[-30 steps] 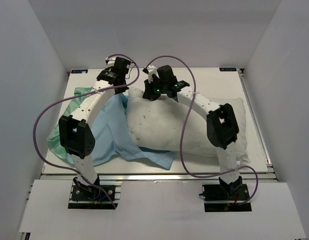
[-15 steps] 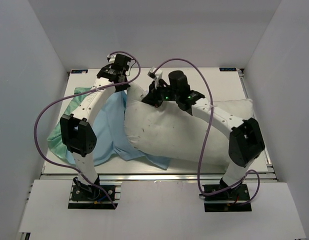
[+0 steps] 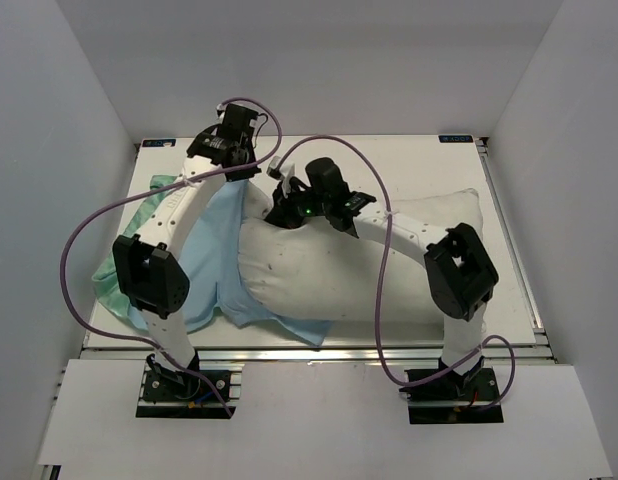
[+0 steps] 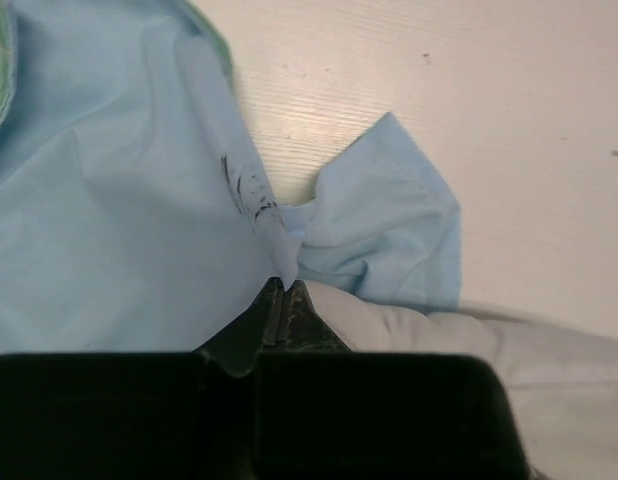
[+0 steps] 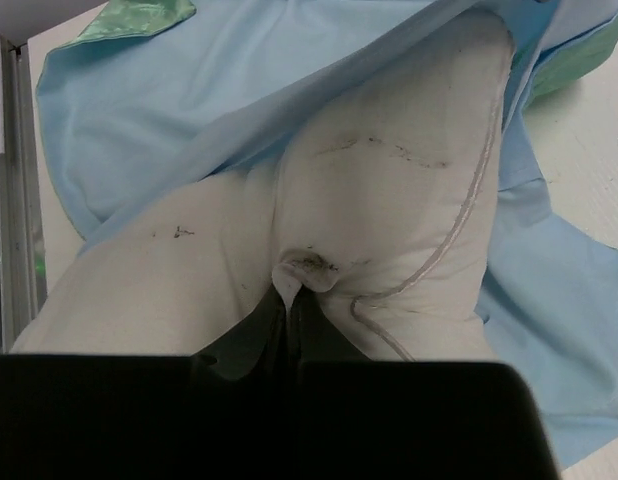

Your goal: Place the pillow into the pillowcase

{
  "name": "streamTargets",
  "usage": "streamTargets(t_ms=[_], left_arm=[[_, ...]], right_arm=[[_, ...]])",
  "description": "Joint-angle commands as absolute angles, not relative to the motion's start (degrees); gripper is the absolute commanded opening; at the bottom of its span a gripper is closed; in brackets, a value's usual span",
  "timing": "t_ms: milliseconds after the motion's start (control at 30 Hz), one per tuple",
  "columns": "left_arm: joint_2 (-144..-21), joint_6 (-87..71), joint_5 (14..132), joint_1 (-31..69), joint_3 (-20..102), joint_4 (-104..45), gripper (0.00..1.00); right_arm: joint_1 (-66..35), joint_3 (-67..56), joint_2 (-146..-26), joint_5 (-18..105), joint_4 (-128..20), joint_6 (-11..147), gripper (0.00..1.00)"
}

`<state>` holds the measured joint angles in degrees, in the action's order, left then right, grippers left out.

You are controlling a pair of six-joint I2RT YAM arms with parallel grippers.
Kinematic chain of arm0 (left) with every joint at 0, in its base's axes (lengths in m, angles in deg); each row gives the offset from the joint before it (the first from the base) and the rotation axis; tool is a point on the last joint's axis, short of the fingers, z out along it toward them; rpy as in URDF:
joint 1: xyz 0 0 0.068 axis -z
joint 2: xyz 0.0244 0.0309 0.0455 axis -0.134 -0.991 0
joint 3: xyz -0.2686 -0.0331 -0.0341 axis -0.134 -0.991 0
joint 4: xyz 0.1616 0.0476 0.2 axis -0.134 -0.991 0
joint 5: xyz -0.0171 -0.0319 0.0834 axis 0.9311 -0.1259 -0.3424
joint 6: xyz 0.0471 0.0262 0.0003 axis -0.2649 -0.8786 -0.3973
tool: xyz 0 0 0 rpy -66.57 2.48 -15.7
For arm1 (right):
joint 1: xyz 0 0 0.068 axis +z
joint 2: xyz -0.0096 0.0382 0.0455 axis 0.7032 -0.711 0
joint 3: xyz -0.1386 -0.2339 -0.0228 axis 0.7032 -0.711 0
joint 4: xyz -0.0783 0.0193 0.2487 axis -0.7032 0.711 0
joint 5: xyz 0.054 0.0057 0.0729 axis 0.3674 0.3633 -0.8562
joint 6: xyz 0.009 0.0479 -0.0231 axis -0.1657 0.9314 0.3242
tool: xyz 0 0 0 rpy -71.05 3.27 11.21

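The pillow point(image 3: 359, 275) lies across the middle and the right part of the table point(image 3: 509, 225), with its long side running left to right, and its left end rests on the light blue face of the pillowcase point(image 3: 204, 265). The pillowcase is spread on the left half of the table, and a band of its sea-green face shows along the left edge. One blue corner comes out from under the pillow at the near side. The right gripper point(image 5: 289, 298) is over the far left part of the pillow. Its fingers are pressed together on a small tuck of the white fabric, which rises into a little peak directly at the tips. In the right wrist view the pillow fills the space in front of this gripper, and the blue cloth curves around the pillow's far end and down its right side. Whether the cloth already covers that end, I cannot tell. The left gripper point(image 4: 281, 295) is at the far side of the table, just left of the right one. Its fingers are also together, and they pinch a fold of the light blue cloth that carries some dark marks. A bit of the pillow is visible just to the right of these fingertips, partly over a loose blue flap.
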<state>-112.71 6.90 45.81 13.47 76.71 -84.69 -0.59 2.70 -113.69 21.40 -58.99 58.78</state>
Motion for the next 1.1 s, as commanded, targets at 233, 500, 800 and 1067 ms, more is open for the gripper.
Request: streamTargets(t_ms=[233, 500, 800, 1067], left_arm=[[-92.52, 4.08, 62.68, 14.09, 63.67, -63.37, 0.0], [-84.59, 10.41, 69.98, 14.36, 46.52, -61.26, 0.0], [-84.41, 13.14, 73.24, 18.75, 39.57, -60.29, 0.0], [-85.81, 12.62, 70.1, 19.11, 42.63, -63.0, 0.68]], right_arm=[[1.46, 13.67, -123.44, 21.85, -60.67, 69.42, 0.0], [-7.68, 13.07, -121.5, 30.73, -80.04, 88.25, 0.0], [-8.83, 20.01, -125.1, 57.55, -75.05, 94.16, 0.0], [-9.97, 19.84, -129.33, 55.03, -67.66, 89.41, 0.33]])
